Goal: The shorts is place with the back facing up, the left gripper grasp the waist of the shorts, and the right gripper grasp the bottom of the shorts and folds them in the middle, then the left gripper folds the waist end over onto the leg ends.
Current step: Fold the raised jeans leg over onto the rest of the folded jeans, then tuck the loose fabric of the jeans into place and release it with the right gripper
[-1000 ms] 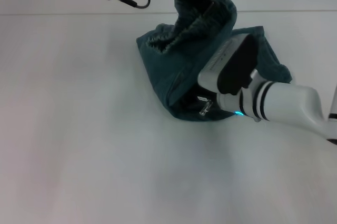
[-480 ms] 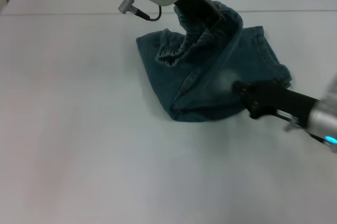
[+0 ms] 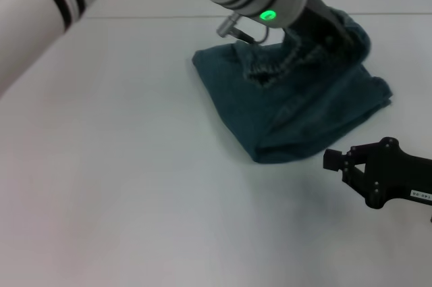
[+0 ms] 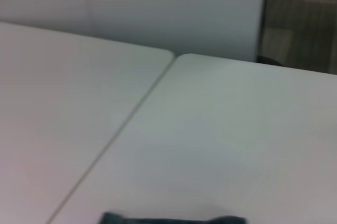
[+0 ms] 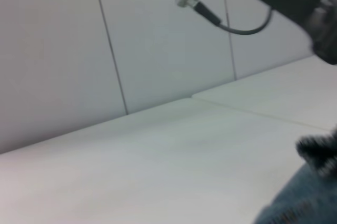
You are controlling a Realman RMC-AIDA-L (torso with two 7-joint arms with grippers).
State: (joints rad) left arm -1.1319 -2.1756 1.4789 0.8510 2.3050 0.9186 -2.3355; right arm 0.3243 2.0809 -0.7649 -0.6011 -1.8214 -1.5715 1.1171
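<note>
Shorts (image 3: 297, 108) lie folded lengthwise in a thick bundle on the white table (image 3: 135, 186), far side, right of centre in the head view. Compared with a second ago, the right gripper (image 3: 341, 163) has let go and backed away: it then sat pressed into the denim at the near fold, and half a second ago was already sliding off to the right. It now hovers above the table near the bundle's front edge, not touching it, fingers parted and holding nothing.

Left gripper (image 3: 331, 30) has swung across toward the right, carrying the waist (image 3: 280, 71) with it; the whole bundle has shifted right too. Its claw is buried in raised cloth, so whether the fingers are clamped cannot be told directly, though the lifted band suggests a hold.

Judgement: the middle fold reads as done and the second fold, waist end over onto the leg ends, looks under way with the left arm alone.

Denim is faded blue-green, heavy and soft, holding rounded creases instead of sharp ones. Waistband edge is puckered and frayed-looking, standing up in ruffles. Near fold is plump and smooth. Leg hems are not clearly separable from the heap. Table surface is matte, smooth, with a seam running along the far edge.
</note>
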